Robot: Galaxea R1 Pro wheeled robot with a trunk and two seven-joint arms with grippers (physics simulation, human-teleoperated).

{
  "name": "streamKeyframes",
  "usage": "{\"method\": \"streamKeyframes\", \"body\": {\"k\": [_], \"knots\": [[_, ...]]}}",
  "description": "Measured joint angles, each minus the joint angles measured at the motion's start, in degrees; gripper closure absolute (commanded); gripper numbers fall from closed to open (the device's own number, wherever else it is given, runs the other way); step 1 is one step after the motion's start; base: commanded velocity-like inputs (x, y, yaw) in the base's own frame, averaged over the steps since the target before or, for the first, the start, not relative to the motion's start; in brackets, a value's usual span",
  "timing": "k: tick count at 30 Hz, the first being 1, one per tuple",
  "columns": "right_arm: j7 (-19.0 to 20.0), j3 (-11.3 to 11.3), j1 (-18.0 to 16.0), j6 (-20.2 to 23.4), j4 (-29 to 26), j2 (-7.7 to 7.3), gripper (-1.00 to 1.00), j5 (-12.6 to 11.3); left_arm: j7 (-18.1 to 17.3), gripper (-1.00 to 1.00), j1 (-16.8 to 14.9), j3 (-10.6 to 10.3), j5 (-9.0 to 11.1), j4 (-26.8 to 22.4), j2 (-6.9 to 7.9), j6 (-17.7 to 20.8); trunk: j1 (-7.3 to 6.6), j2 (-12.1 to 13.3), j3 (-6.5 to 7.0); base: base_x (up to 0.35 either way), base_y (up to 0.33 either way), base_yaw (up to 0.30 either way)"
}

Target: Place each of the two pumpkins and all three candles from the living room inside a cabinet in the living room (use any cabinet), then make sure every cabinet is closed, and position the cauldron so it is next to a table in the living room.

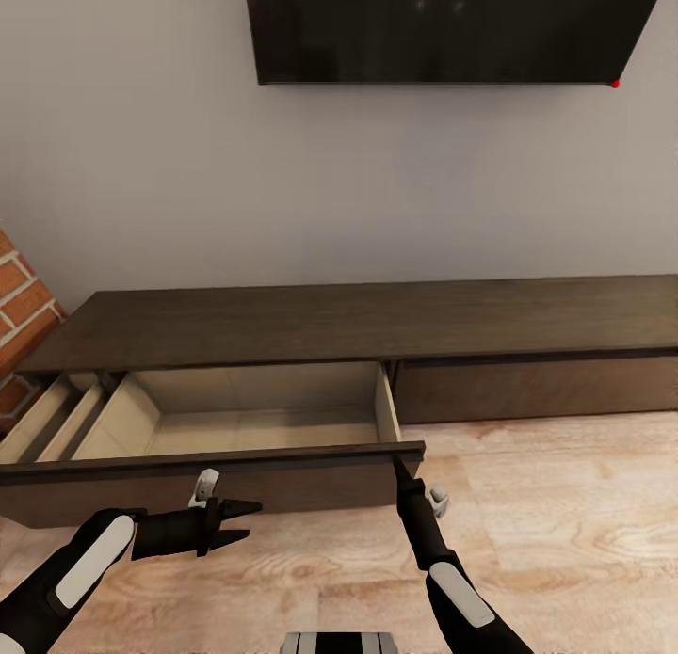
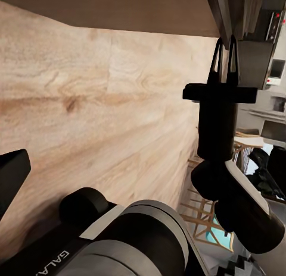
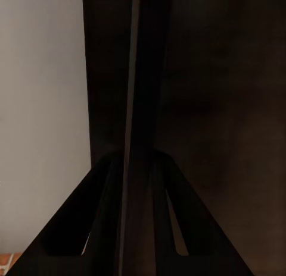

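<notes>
The long dark-brown cabinet (image 1: 358,320) stands against the wall with one wide drawer (image 1: 245,428) pulled out, its pale beige inside bare. My right gripper (image 1: 397,464) is shut on the top edge of the drawer front (image 1: 188,489) at its right end. The left wrist view shows those right fingers (image 2: 225,53) close together at that edge, and the right wrist view shows the thin panel edge (image 3: 134,62) between them. My left gripper (image 1: 247,522) hangs open and empty just in front of the drawer front. Pumpkins, candles, cauldron and low table are out of view.
A black TV (image 1: 452,28) hangs on the wall above the cabinet. A brick wall (image 1: 24,315) borders the left. The left end of the drawer is split into narrow compartments by slanted dividers (image 1: 56,419). A closed front (image 1: 537,386) lies to the right, above wooden floor (image 1: 565,522).
</notes>
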Motion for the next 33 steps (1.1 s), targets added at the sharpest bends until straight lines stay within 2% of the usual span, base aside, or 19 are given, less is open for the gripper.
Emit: {"method": "streamKeyframes", "body": {"k": [12,33], "knots": [[0.0,-0.2,0.0,0.0,0.0,0.00,1.00,0.0,0.0,-1.00,0.0,0.0,0.0,0.0,0.00,0.0,0.00,0.0,0.00,-0.108,0.000,0.000],[-0.9,-0.2,-0.5,0.1,0.0,0.01,1.00,0.1,0.0,-1.00,0.0,0.0,0.0,0.0,-0.01,0.0,0.00,0.0,0.01,-0.018,0.000,0.000]]}}
